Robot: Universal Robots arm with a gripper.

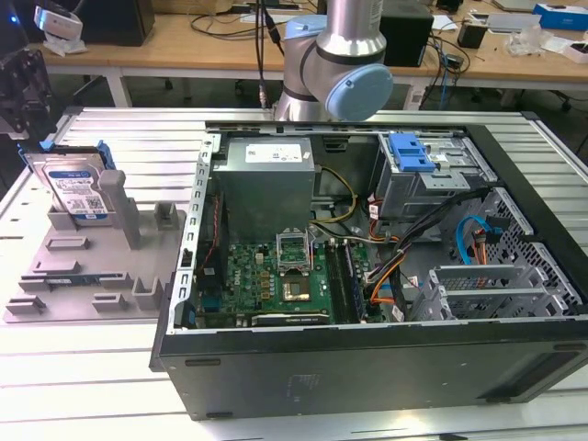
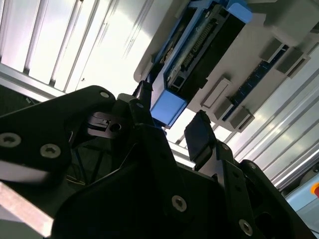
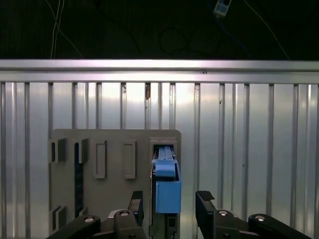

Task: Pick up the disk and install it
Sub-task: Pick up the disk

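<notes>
Tabletop of slotted aluminium carries an open black computer case toward the exterior view's right, with its motherboard exposed. The silver arm rises behind the case. Just beside the case, on the exterior view's left, lies a grey plastic fixture. The disk stands on edge in a slot at the fixture's far end, with its label showing and blue carrier rails framing it. In both wrist views the black gripper hangs close over the disk, its fingers spread apart on either side of the blue rail without touching it
</notes>
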